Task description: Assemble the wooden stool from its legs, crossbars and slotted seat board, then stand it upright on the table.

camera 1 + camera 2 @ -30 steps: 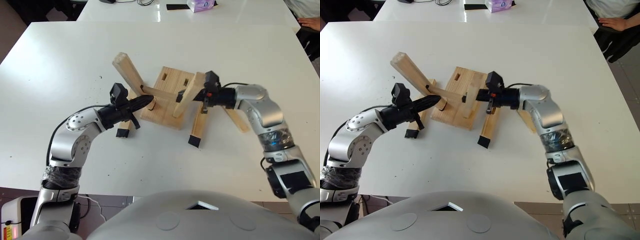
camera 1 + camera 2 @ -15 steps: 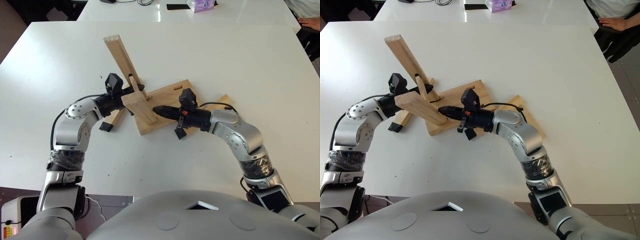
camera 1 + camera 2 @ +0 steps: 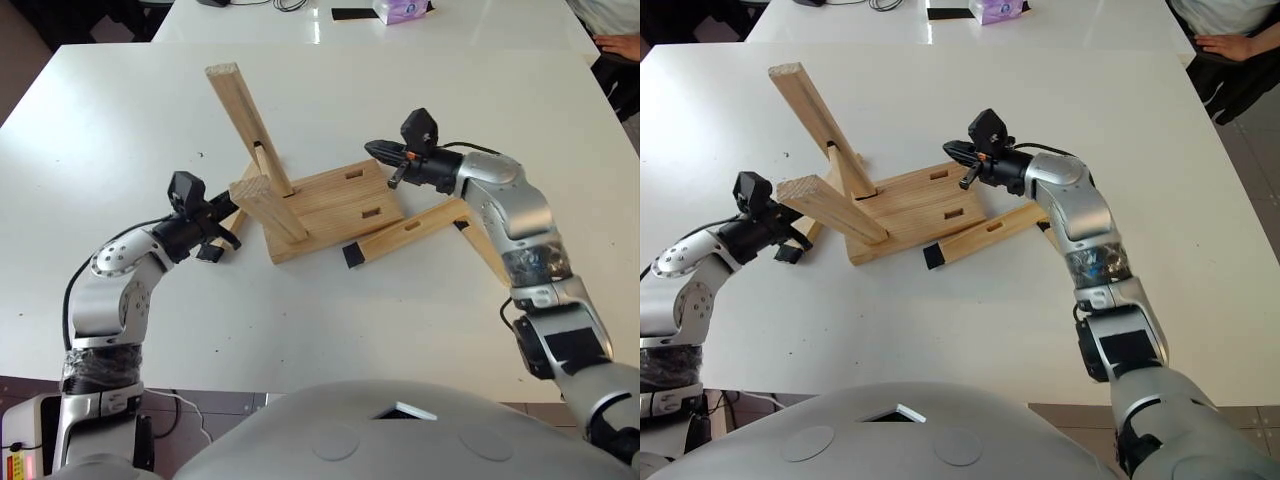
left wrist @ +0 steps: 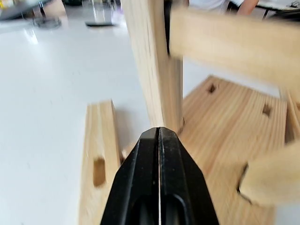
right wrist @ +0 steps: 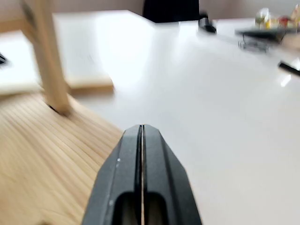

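The slotted seat board (image 3: 335, 205) lies flat mid-table. Two legs stand in it: a tall one (image 3: 245, 125) leaning away and a shorter one (image 3: 272, 208) tilted toward me, with a crossbar (image 3: 262, 160) between them. A loose leg (image 3: 410, 230) with a black foot lies against the board's near right edge, and another piece (image 3: 487, 255) lies beyond it. My left gripper (image 3: 222, 218) is shut and empty, just left of the board, over a loose slotted leg (image 4: 98, 154). My right gripper (image 3: 375, 150) is shut and empty above the board's far right corner.
White table surface extends widely on all sides of the parts. A second table stands behind, with a tissue box (image 3: 400, 10) and a dark flat item (image 3: 355, 14) on it.
My right gripper swung from the board's near side up to its far right corner. My left gripper drew back left from the legs. A loose leg now lies by the board's near edge.
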`<state>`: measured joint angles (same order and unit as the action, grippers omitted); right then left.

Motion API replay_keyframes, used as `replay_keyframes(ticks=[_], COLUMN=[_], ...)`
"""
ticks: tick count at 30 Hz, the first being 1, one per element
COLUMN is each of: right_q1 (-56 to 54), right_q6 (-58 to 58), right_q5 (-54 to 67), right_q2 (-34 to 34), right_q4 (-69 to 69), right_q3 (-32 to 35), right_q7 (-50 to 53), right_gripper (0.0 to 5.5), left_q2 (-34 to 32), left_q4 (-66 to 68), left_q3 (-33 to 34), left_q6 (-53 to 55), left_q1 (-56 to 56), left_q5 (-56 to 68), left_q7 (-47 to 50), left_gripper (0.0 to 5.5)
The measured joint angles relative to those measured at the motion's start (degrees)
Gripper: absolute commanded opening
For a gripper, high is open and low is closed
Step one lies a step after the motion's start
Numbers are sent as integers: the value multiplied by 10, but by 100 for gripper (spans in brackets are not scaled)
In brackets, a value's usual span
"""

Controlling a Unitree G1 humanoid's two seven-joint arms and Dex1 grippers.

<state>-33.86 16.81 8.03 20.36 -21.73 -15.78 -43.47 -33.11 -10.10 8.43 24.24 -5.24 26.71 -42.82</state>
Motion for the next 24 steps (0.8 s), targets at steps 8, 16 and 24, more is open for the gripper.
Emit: replay_keyframes(ticks=[8, 16, 24], right_q1=[-89, -104, -148], right_q6=[-149, -198, -211], right_q5=[-107, -135, -153], right_q2=[-6, 3, -37], right_q4=[-221, -252, -306], right_q3=[-67, -72, -67], right_q7=[-81, -128, -140], right_gripper=[3, 3, 3], left_q2=[-10, -57, -6], left_q4=[-79, -178, -77], left_q3=[-21, -34, -141], left_q6=[24, 42, 16], left_q1=[-115, -199, -87], left_q5=[-4, 34, -62], left_q7=[-17, -86, -34], left_gripper=[0, 0, 0])
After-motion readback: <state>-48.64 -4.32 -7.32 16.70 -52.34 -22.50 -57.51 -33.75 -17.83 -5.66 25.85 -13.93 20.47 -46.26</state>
